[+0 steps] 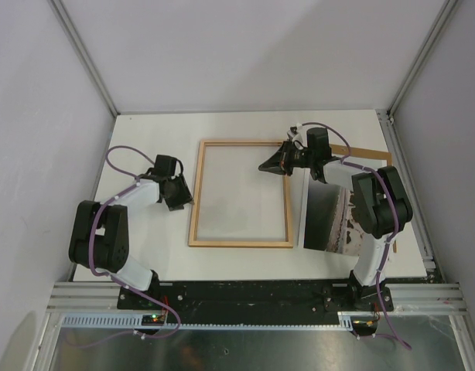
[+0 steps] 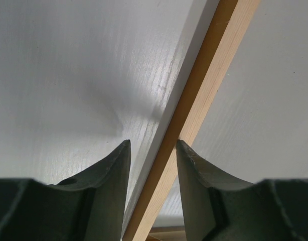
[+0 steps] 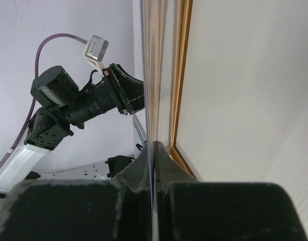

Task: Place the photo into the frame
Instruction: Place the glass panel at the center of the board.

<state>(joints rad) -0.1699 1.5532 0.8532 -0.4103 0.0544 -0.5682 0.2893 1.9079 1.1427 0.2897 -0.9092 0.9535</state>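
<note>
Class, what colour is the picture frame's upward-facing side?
The frame shows pale natural wood, clearest in the top external view.

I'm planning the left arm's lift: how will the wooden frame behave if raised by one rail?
Probably stiff and light: the frame is only thin wooden rails. Held by the left gripper on one long rail, it would likely tilt or swing. On the smooth white table it may slide when nudged.

The frame [image 1: 196, 193], a thin-railed wooden rectangle, lies flat with its light face up in the middle of the table [image 1: 237, 127]. The photo [image 1: 326, 220], dark grey beside pale mottled, lies just right of it, outside.
</note>
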